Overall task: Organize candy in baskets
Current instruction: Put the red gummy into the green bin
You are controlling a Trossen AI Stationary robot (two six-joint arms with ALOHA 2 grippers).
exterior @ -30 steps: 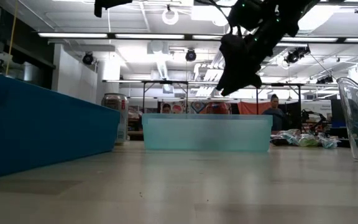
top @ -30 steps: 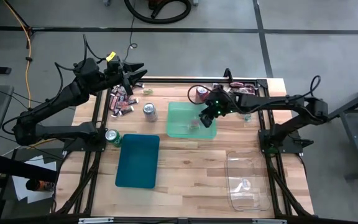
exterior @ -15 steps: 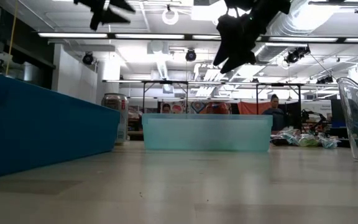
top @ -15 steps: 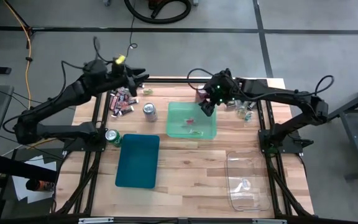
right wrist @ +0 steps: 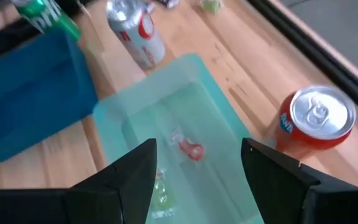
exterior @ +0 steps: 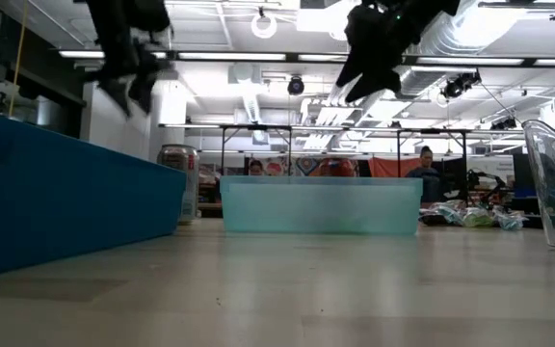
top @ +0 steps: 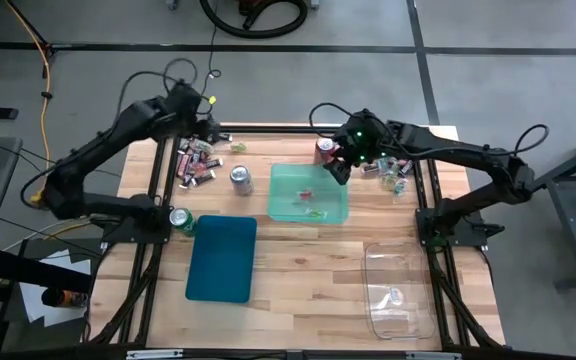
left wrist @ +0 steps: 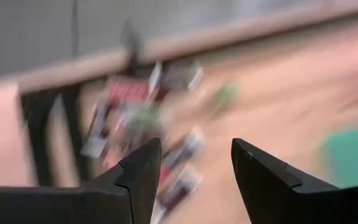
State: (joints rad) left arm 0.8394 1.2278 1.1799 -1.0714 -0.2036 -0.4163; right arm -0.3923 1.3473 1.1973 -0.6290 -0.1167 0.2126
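My left gripper point(top: 208, 130) stands open above the far-left candy pile point(top: 196, 162), pointing steeply down at it; the wrappers point(left wrist: 148, 124) show blurred beyond the fingers. My right gripper point(top: 342, 168) hangs open and empty above the far right corner of the light green basket point(top: 308, 175). In that basket a red candy point(right wrist: 189, 149) and a green candy point(right wrist: 160, 186) lie on the floor. The dark teal basket point(top: 221, 257) sits at the near left, and the clear basket point(top: 398, 290) at the near right is empty.
A red can point(top: 324, 150) stands just beyond the green basket, close to my right gripper. A silver can point(top: 240, 178) stands left of that basket and a green can point(top: 180, 218) by the teal basket. More candy point(top: 393, 172) lies at the far right.
My left gripper has tipped from level to pointing steeply down and has sunk toward the far-left candy pile. My right gripper has risen out of the light green basket and drawn toward the far edge. A red candy now lies uncovered on the basket floor.
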